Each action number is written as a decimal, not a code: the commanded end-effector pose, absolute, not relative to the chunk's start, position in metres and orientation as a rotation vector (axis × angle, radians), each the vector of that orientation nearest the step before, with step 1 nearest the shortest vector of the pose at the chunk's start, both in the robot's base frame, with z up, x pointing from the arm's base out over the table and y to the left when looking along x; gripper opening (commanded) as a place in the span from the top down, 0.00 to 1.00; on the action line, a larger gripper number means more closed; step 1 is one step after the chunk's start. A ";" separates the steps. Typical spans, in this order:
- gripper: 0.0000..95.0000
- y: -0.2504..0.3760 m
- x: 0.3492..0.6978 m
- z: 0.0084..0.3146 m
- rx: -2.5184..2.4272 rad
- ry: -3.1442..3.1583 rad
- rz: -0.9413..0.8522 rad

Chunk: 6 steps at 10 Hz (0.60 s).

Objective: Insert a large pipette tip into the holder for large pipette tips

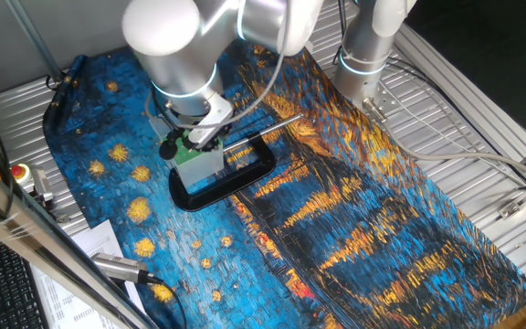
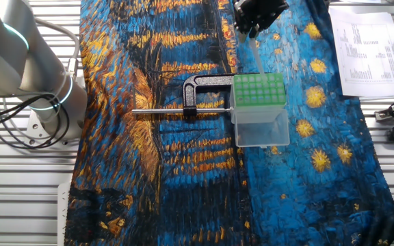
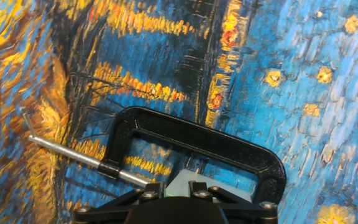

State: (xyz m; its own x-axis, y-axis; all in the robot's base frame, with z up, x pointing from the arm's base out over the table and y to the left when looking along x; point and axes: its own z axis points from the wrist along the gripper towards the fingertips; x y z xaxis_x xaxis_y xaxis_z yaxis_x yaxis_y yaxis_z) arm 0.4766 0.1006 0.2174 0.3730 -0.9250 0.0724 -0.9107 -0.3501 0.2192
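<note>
The holder is a clear plastic box point(image 2: 262, 126) with a green holed top plate point(image 2: 258, 89); it also shows in one fixed view point(image 1: 196, 157). My gripper point(image 2: 252, 30) hangs just above the holder's far edge and is shut on the large pipette tip point(image 2: 257, 58). The pale cone points down, with its lower end at the green plate. In one fixed view my gripper point(image 1: 180, 141) sits right over the box. In the hand view the black fingers point(image 3: 149, 191) and a bit of the box point(image 3: 180, 182) show; the tip is hidden there.
A black C-clamp point(image 2: 207, 85) with a long metal screw rod point(image 2: 173, 111) lies against the holder, also seen in the hand view point(image 3: 197, 140). Papers point(image 2: 364, 51) and a keyboard lie past the painted cloth. The arm's base point(image 2: 53, 102) stands on the metal table.
</note>
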 end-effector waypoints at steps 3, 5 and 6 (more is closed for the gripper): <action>0.80 0.101 0.471 0.219 2.419 -1.614 -0.089; 0.80 0.098 0.466 0.220 2.436 -1.588 -0.091; 0.80 0.097 0.464 0.220 2.441 -1.569 -0.082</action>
State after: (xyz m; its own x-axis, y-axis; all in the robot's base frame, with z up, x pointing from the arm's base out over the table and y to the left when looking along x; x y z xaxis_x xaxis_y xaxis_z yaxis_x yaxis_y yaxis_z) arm 0.4623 0.0969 0.2201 0.4246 -0.9017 0.0812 -0.8887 -0.3981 0.2273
